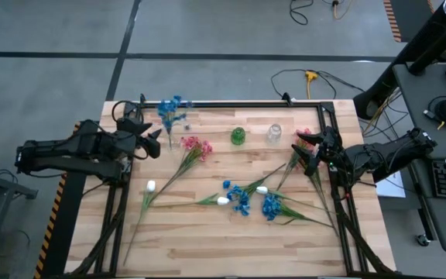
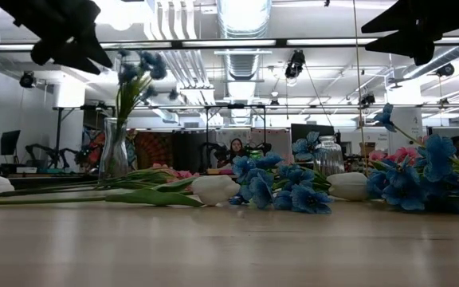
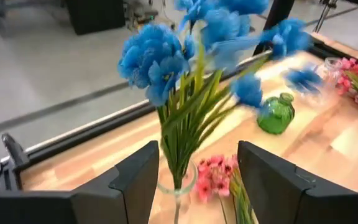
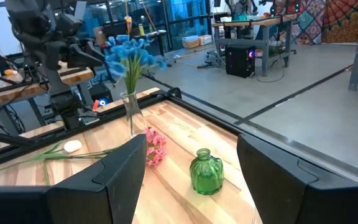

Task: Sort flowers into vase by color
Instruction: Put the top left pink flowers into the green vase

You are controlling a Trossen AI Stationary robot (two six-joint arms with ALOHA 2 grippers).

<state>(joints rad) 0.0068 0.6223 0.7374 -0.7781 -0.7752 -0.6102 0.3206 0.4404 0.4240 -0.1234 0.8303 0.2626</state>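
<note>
our left gripper hangs half open behind the blue sprig, freshly stood in its vase near the tabletop's far-left corner; right gripper waits open, empty

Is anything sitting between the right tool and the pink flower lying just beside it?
Nothing visible does. The right tool, fingers open, hangs right by the pink flower near the table's right edge; the clear vase and green vase stand off to the side.
</note>
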